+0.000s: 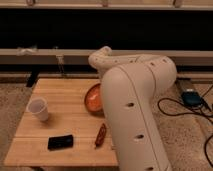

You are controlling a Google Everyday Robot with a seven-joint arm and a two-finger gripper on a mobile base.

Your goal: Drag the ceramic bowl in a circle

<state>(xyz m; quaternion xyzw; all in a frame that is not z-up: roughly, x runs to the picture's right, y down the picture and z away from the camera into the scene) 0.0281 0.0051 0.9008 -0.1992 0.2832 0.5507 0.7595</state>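
Note:
The ceramic bowl (92, 98) is orange-red and glossy. It sits on the wooden table (65, 90) right of the middle, and its right half is covered by my big white arm (132, 100). My gripper is hidden behind that arm, at the bowl's right side, so no point on it shows. The arm's elbow (102, 57) curves down toward the bowl from behind.
A small white cup (38, 108) stands at the table's left. A flat black object (60, 142) and a reddish-brown bar (100, 135) lie near the front edge. A rail runs behind the table. Cables and a blue device (191, 97) lie on the floor at right.

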